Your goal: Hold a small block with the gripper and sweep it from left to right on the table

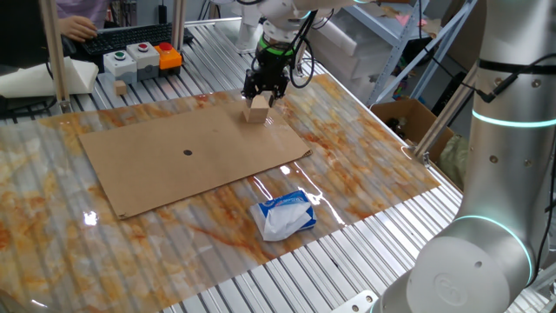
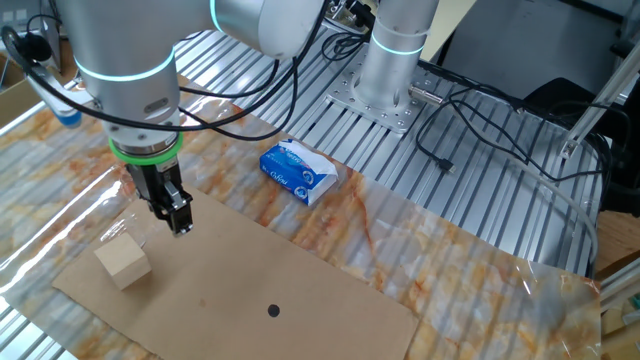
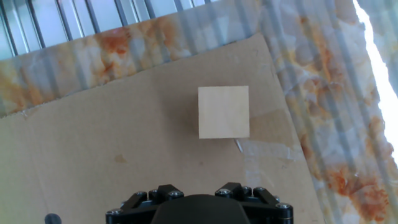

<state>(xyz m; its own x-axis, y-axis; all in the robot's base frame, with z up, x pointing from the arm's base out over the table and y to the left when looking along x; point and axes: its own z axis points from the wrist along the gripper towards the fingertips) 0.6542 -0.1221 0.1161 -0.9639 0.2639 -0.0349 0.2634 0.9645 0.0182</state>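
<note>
- The small wooden cube sits on the brown cardboard sheet, close to one of its corners, with the marbled counter showing just beyond that edge.
- The end effector hangs above the sheet, near the cube but clear of it; in the other fixed view there is open space between the two.
- In the hand view the cube lies ahead of the black housing, all its edges free, nothing clamped on it.
- It holds nothing. The jaws stand about half open.
- Progress, as I judge it: early. The grasp is not yet made and the sweep not begun.
- Left to do: line up over the cube, descend, close on it, then drag it left to right.
- A white-and-blue soft packet rests on the counter, well apart from the cube.
</note>
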